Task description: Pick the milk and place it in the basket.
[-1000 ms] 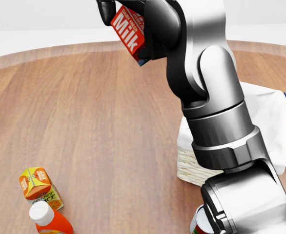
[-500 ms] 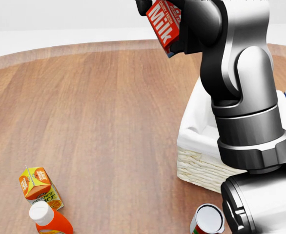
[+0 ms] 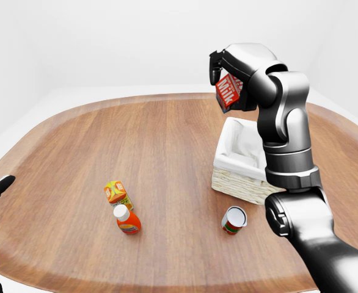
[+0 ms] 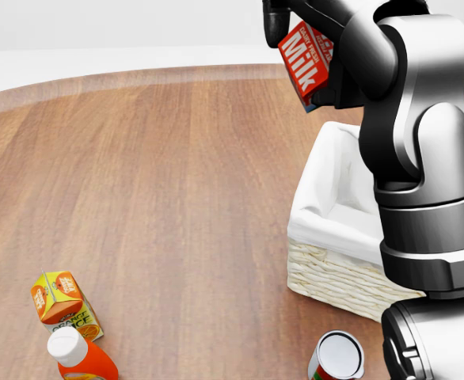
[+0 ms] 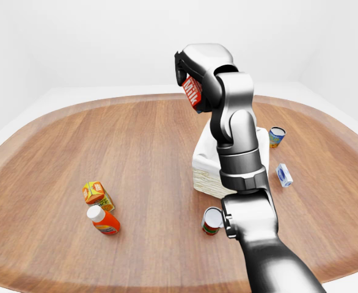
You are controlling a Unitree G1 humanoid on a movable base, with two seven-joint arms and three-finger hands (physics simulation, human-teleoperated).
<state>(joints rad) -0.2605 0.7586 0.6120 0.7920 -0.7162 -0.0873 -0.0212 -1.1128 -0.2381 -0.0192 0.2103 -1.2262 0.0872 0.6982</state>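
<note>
a rounded wooden table (image 3: 105, 134) stands in a plain white room. a woven basket (image 4: 335, 273) with a white cloth liner sits on it, nothing visible inside. the right hand (image 4: 299, 20) grasps the red milk carton (image 4: 307, 57), tilted, in the air just above the basket's far-left edge in the head view.

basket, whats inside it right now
Only a white cloth lining shows inside the basket; no items in the visible part. The right arm covers its right side, so that part cannot be checked. The milk hangs above in the right hand.

Orange juice carton (image 4: 62, 307), orange bottle (image 4: 80, 357), and cans (image 4: 336, 358) (image 5: 277, 136) on wooden table (image 4: 153, 198).
</note>
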